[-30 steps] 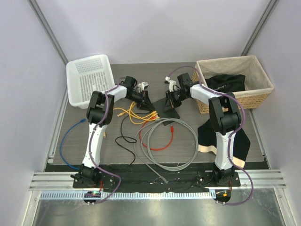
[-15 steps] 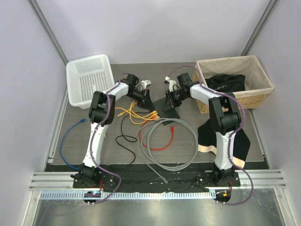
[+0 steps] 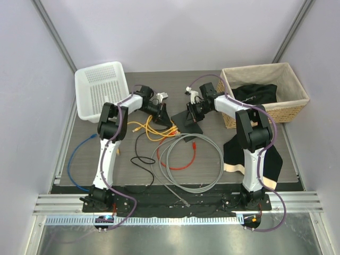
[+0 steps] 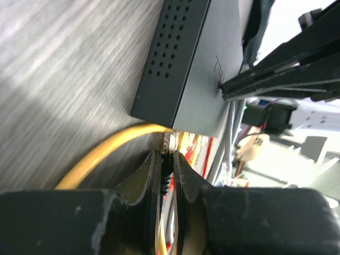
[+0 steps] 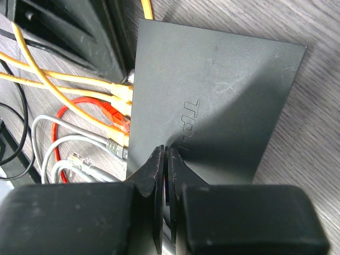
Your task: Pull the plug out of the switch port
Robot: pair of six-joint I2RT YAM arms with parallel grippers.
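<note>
The switch [image 3: 188, 123] is a flat matte-black box lying mid-table; it also shows in the left wrist view [image 4: 196, 79] and the right wrist view [image 5: 212, 106]. Yellow [image 5: 119, 95], orange [image 5: 114, 114] and grey [image 5: 114, 146] plugs sit in its sockets. My left gripper [image 3: 163, 112] [image 4: 169, 155] is at the switch's socket corner, its jaws closed on the black boot of the black cable's clear plug [image 4: 172, 141]. My right gripper [image 3: 192, 112] [image 5: 166, 150] is shut, its tips pressing on the switch's top.
A white plastic basket [image 3: 101, 90] stands at the back left and a wicker basket [image 3: 264, 68] holding dark cloth at the back right. A black-and-cream cloth [image 3: 252, 154] lies by the right arm. Grey [image 3: 186, 164], red [image 3: 183, 159], black [image 3: 141, 159] and blue [image 3: 74, 159] cables lie in front.
The left gripper shifted slightly away and back beside the switch. The right arm and the switch have not visibly moved.
</note>
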